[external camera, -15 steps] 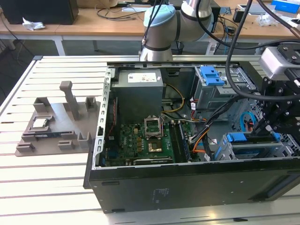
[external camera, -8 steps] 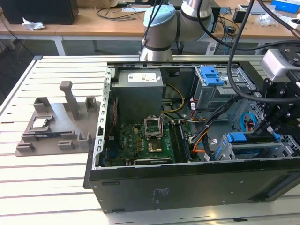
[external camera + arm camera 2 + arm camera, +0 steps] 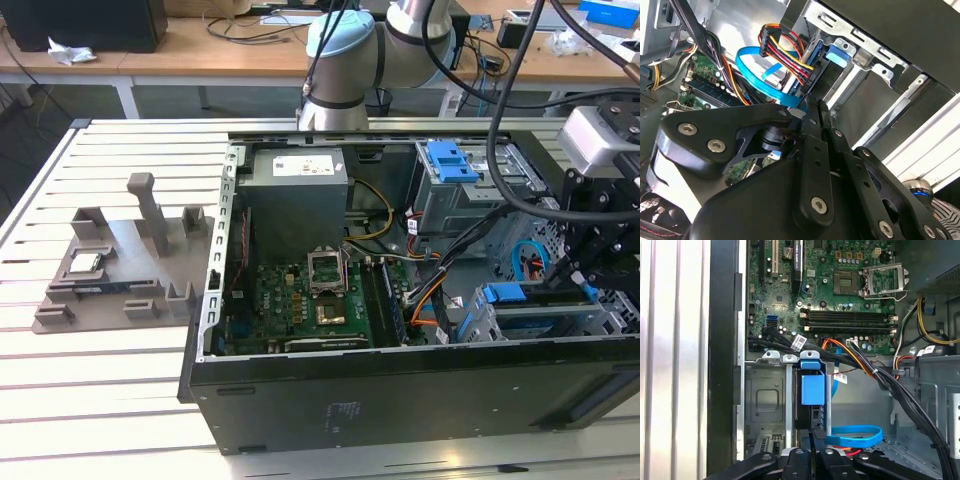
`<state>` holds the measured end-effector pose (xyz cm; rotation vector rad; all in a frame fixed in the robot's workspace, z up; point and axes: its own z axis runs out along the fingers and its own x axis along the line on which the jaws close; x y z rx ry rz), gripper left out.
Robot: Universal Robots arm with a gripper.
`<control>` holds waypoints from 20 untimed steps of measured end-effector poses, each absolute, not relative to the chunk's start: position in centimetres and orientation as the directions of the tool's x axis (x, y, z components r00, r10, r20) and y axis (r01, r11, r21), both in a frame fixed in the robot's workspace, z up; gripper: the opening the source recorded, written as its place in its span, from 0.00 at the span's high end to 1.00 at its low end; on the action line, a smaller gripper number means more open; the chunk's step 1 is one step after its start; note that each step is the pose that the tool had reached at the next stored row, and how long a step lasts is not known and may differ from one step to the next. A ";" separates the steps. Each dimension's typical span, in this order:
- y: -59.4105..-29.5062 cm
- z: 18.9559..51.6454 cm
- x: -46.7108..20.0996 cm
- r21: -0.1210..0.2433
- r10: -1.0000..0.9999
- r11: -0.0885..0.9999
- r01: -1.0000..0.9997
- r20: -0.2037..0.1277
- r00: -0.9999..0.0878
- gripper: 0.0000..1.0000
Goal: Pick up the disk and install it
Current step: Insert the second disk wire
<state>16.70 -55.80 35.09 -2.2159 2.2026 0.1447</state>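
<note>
The disk (image 3: 812,388) stands edge-on in a slot of the metal drive cage (image 3: 765,400) inside the open computer case, and its blue plastic bracket is the part that shows. In the exterior view the disk (image 3: 520,297) lies in the cage at the case's right end. My gripper (image 3: 578,280) hangs right over that end. In both wrist views the black fingers press together, tips meeting at the disk's edge: gripper (image 3: 813,432), gripper (image 3: 812,106). Nothing shows between them. The bracket's blue tab (image 3: 837,54) sits just past the fingertips.
A flat blue data cable (image 3: 855,435) and red-yellow-black power wires (image 3: 787,47) run close to the fingers. The motherboard (image 3: 300,310), the grey power-supply box (image 3: 295,185) and a second blue bracket (image 3: 450,160) fill the case. A grey fixture tray (image 3: 110,270) sits on the slatted table at the exterior view's left.
</note>
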 end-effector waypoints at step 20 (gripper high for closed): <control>-54.9 34.6 16.7 0.055 -0.997 -0.008 -0.998 -0.075 0.004 0.84</control>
